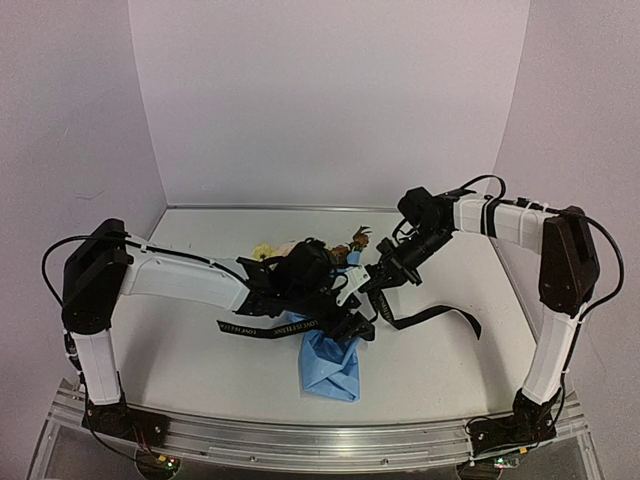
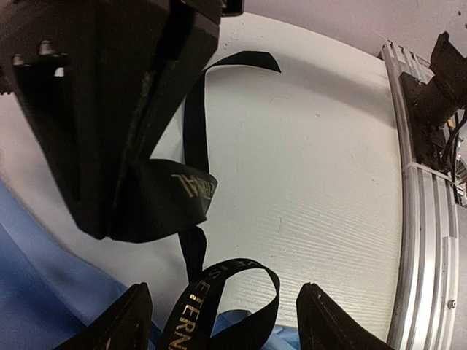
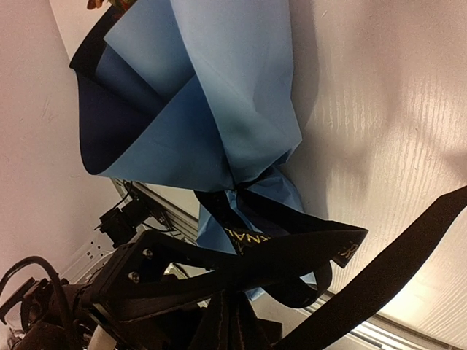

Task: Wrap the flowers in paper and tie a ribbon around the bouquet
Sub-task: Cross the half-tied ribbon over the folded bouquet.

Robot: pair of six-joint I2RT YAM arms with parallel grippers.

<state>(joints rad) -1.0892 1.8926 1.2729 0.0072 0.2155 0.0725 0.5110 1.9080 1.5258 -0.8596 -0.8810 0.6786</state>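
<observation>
Cinching the knot at mid-frame: hold the right tool [image 1: 372, 283] clamped shut on the ribbon [image 2: 193, 186], drop the wide-open, empty left tool [image 2: 222, 310] over the lettered loop between its fingers [image 2: 124, 321], pinch, then pull apart evenly without dragging the bouquet [image 1: 332, 365] off the middle of the desk [image 1: 200, 370].

Top view: fixed high behind the arm bases, faces down on the whole table [image 1: 180, 352], far.
Left wrist view: very near, looks along the table to the near rail [image 2: 427, 240].
Right wrist view: very near, faces the paper [image 3: 219, 109].
Shared: the ribbon [image 1: 265, 327], the paper.
</observation>
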